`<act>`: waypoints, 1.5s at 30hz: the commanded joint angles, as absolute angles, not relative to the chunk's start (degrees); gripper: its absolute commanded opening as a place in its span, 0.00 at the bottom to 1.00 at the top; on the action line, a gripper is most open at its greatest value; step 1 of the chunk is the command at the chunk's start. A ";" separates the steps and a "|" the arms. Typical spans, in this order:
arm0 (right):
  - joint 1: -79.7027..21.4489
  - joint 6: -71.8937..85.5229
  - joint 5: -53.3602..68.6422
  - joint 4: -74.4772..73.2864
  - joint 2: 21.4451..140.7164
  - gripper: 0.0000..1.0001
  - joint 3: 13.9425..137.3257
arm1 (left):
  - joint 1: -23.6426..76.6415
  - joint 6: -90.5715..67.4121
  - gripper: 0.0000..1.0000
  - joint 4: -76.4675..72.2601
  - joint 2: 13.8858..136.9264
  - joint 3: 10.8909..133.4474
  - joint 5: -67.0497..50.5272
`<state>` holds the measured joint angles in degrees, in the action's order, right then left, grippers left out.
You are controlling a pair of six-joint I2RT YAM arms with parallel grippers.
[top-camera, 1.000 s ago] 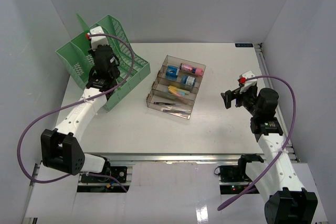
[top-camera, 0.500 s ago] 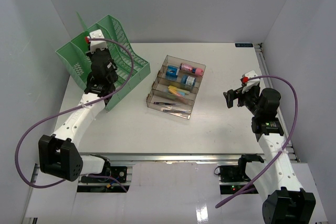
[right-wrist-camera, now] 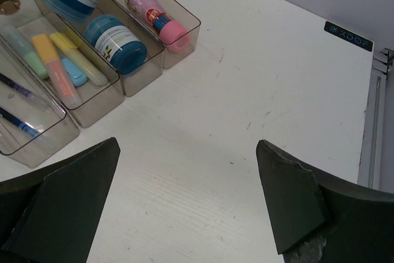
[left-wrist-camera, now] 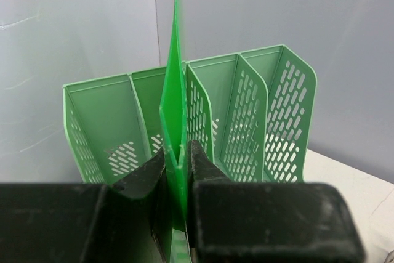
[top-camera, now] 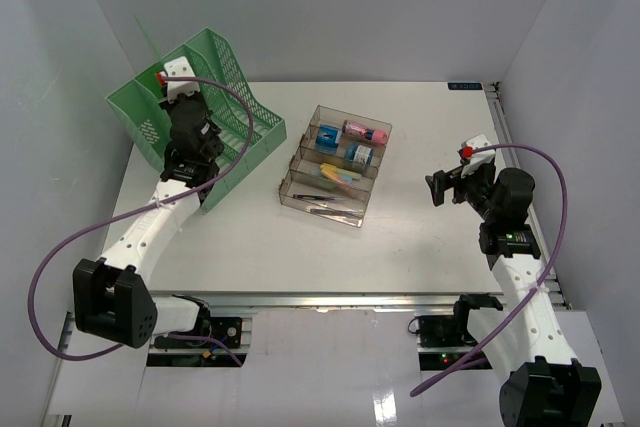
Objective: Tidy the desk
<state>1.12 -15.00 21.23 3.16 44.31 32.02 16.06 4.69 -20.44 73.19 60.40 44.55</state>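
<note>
Holding markers, jars: tray on desk.

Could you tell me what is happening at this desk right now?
The left gripper is shut on a thin green plastic sheet, holding it upright on edge at the mint-green mesh file rack; whether it sits in a slot yet is unclear. The right gripper hangs open and empty above the white desk, right of the clear smoky tiered tray.

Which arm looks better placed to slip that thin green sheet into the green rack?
Left. The left hand is shut on the green sheet, edge-on just before the green rack's slots. The right hand hangs open and empty over the desk, across the clear tray from the rack.
</note>
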 commanded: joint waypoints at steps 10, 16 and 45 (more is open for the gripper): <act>1.77 -14.50 21.99 5.79 44.03 0.98 31.73 | 16.00 -2.70 0.00 -23.01 74.69 55.72 42.90; 1.91 -14.79 22.22 5.56 44.03 0.98 31.73 | 15.93 -8.87 0.63 -14.39 72.91 57.25 35.37; 4.13 -15.79 29.09 -22.21 45.55 0.90 43.37 | 16.00 -14.28 0.98 18.50 24.92 36.51 -39.24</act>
